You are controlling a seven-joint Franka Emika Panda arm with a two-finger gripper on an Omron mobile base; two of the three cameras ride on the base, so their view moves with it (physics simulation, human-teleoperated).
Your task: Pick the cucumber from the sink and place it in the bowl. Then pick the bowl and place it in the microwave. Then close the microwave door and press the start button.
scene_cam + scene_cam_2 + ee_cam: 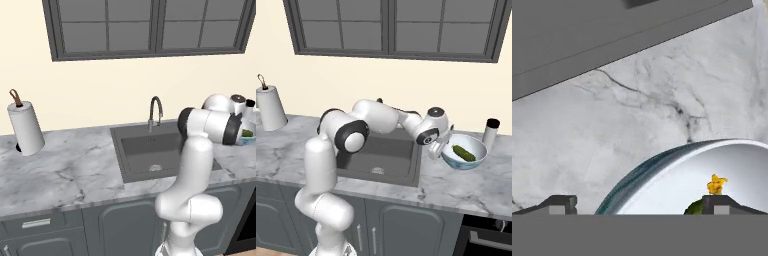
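Observation:
The cucumber (464,153) lies inside the bowl (456,163), which stands on the marble counter just right of the sink (387,156). In the left base view the bowl (248,141) and the cucumber (247,133) peek out behind my forearm, right of the sink (150,150). My gripper (439,148) hangs open at the bowl's left rim, holding nothing. In the hand view the bowl's rim (643,172) curves between my fingertips (560,204), and the cucumber (695,207) with its yellow end sits by the right tip. My gripper (637,205) straddles the rim. The microwave is out of view.
A paper towel roll (25,128) stands at the counter's far left. The gooseneck faucet (155,113) rises behind the basin. A dark-capped white bottle (490,132) stands right behind the bowl. Bare marble (471,187) lies in front of the bowl.

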